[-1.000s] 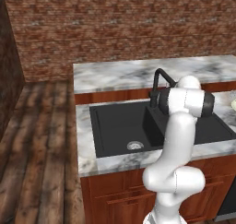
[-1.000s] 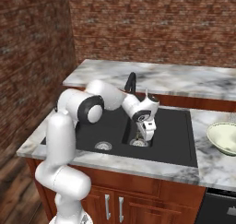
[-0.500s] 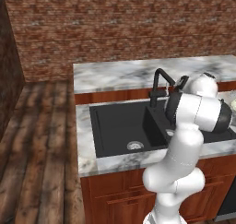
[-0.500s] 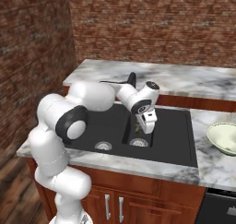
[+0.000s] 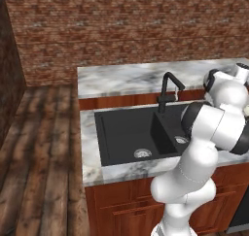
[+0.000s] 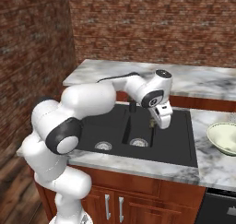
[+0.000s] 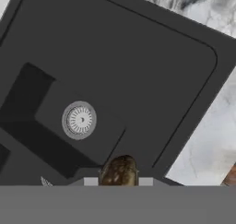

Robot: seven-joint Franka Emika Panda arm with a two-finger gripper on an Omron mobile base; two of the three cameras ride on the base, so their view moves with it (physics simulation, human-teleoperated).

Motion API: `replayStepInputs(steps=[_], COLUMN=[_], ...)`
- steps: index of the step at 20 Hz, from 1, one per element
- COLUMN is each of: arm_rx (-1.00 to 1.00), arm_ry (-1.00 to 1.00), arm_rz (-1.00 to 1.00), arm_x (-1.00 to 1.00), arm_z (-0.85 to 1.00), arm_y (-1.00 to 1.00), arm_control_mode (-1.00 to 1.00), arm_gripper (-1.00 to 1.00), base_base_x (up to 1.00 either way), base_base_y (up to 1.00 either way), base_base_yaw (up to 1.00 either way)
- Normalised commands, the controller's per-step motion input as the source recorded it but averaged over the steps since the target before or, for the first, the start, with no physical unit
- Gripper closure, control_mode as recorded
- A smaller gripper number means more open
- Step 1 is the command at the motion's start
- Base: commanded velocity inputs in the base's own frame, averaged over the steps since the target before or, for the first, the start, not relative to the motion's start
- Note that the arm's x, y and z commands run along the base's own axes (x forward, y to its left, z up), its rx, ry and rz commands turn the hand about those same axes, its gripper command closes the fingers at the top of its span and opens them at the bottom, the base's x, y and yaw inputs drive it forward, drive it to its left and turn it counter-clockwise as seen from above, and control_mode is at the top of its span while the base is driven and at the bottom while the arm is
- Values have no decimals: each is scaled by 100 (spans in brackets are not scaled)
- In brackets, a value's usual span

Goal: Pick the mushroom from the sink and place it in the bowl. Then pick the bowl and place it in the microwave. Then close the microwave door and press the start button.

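My gripper (image 6: 154, 123) hangs above the right basin of the black sink (image 6: 171, 145), shut on the small brownish mushroom (image 7: 119, 170). In the hand view the mushroom sits between the fingertips at the bottom edge, with the right basin's steel drain (image 7: 79, 120) above and to the left of it. The cream bowl (image 6: 225, 138) stands on the marble counter to the right of the sink, apart from the gripper. In the left base view my own arm covers the sink's (image 5: 125, 133) right end. The microwave and its door are out of view.
The thin black faucet (image 5: 168, 90) rises behind the divider between the basins. Marble counter (image 6: 205, 156) rings the sink, with a brick wall (image 6: 152, 29) behind. Wooden cabinets (image 6: 138, 204) sit under the counter, and plank floor (image 5: 39, 157) lies to the left.
The arm has swung to the right and the hand has risen out of the basin with the mushroom, now higher and nearer the sink's right edge.
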Motion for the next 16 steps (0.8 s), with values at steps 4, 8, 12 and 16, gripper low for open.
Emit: replayStepInputs(steps=[4,8,12,16], arm_rx=[-5,-10,-13,-14], arm_ry=[0,0,0,1], arm_rz=[4,7,6,8], arm_x=[-9,0,0,0], arm_z=[50,30,5,0], arm_y=[-100,-100,-97,-91], arm_control_mode=[-100,-100,-100,-100], arm_gripper=[100,100,100,100], base_base_x=[0,0,0,0], base_base_y=[0,0,0,0], base_base_yaw=[0,0,0,0])
